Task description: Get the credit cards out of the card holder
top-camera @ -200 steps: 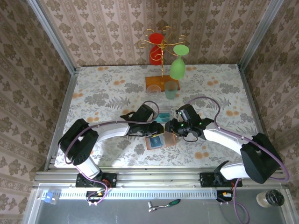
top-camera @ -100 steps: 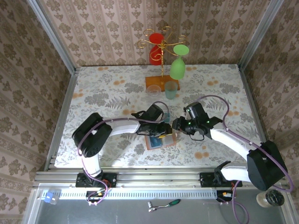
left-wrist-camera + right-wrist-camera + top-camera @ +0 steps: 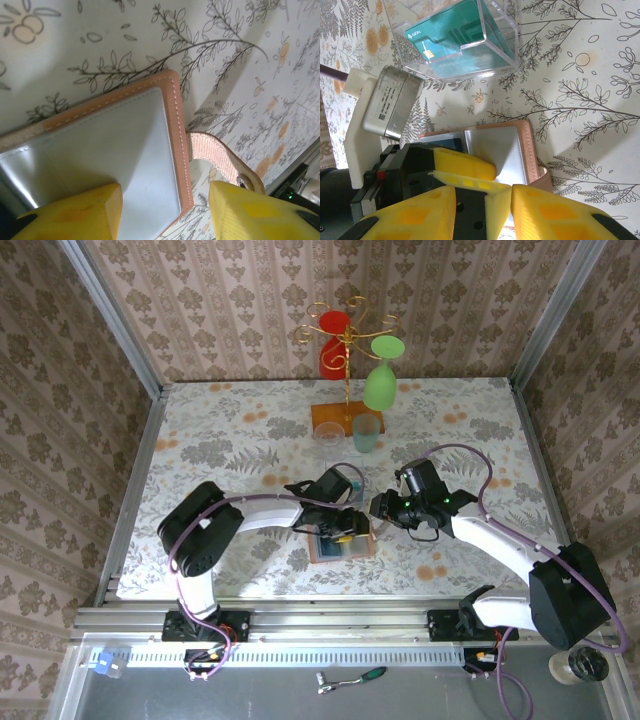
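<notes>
Now card holder [image 3: 115, 140] lies open; left jaws apart over it.

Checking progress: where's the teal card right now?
In the right wrist view, the teal card sits in the clear tray, just beyond the open card holder.

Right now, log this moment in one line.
card holder: lying open | left gripper: open, straddling its strap edge | right gripper: open, close beside | teal credit card: in clear tray
</notes>
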Robot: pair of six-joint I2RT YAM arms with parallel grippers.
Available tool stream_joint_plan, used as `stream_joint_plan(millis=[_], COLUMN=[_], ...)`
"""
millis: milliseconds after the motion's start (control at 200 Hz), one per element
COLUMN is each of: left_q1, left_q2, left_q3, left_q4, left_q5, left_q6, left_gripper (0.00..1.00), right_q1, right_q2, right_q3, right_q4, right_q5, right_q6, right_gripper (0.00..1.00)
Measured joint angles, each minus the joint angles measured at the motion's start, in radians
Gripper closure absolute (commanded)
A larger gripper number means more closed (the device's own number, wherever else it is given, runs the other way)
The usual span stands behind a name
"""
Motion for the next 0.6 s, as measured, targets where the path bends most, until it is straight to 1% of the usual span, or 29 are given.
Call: stream_joint_plan(millis=[335,470,600], left_q1=[0.001,0.011,0.048], left_q2=[-0.054,-0.112,-0.204], left_q3=[0.000,-0.003,-0.048], left_q4=[-0.091,-0.102,-0.101], left_q5=[-0.004,-0.018,-0.042], left_q6=[0.052,0.061,0.066], left_gripper=[0.51,0.53,0.57], right_q1=[0.000,0.002,0.017], right_q2=[0.000,0.001,0.012], right_q3=[0.000,0.000,0.003], right_q4=[0.000,0.000,0.000], right_q5=[-0.001,-0.009,-0.016], right_q6=[0.000,0.000,0.000], right_gripper=[0.65,0.65,0.65])
